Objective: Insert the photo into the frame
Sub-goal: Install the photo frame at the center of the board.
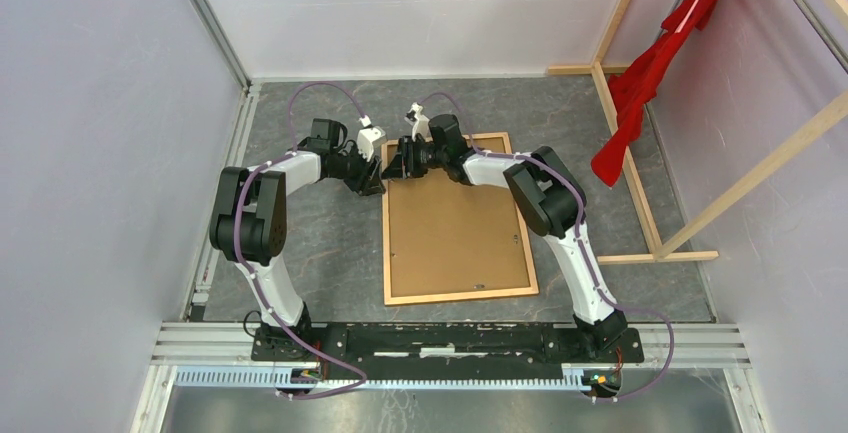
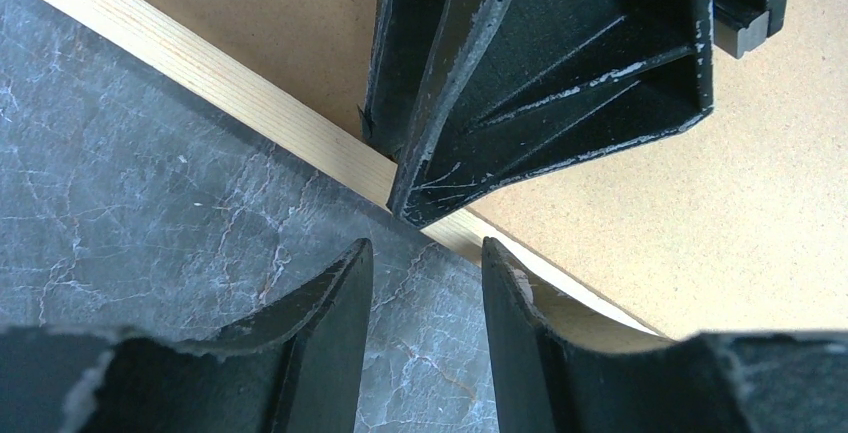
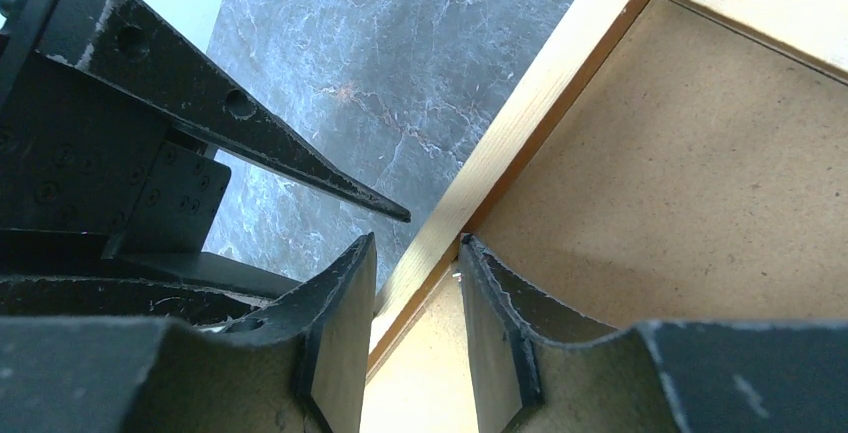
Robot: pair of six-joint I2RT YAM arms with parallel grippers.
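The frame [image 1: 460,295] lies flat on the grey table, back side up, with the plain brown backing board [image 1: 455,223] inside it. The photo is not in view. My right gripper [image 1: 392,163] is at the frame's far left corner. In the right wrist view it [image 3: 417,243] is open, its tips astride the left rail [image 3: 520,113], one finger on the board [image 3: 680,183]. My left gripper [image 1: 375,185] is open and empty over the table just outside that rail [image 2: 250,103]. In the left wrist view it [image 2: 425,248] faces the right gripper's fingers [image 2: 560,73].
Pale wooden beams [image 1: 630,153] with a red cloth [image 1: 650,73] stand at the back right. White walls close in the left, the back and the right. The arms' base rail [image 1: 450,338] runs along the near edge.
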